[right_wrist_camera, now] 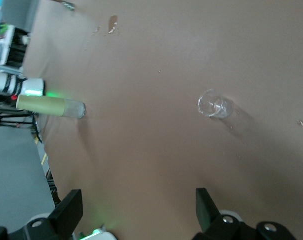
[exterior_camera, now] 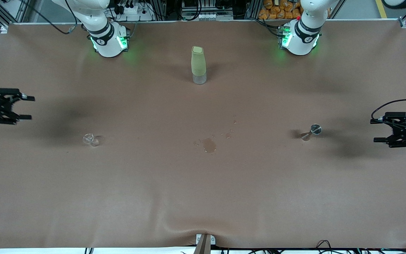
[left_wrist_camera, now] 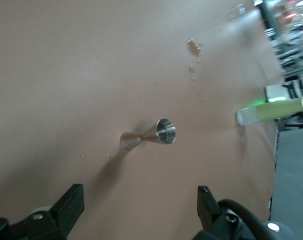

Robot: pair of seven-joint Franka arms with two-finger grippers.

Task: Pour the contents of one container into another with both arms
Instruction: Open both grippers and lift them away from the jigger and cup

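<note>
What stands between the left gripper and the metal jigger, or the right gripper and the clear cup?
Nothing visible. Open left gripper has only bare table before the jigger; open right gripper, likewise before the clear cup.

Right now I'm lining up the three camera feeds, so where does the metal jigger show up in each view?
Front view: the metal jigger stands toward the left arm's end of the table, near the open left gripper.
Left wrist view: mid-picture, over the gripper's fingers.
Right wrist view: only a small metallic shape at the top edge, perhaps the jigger; cannot tell.
Shared landmark: the green bottle appears in all three.
</note>
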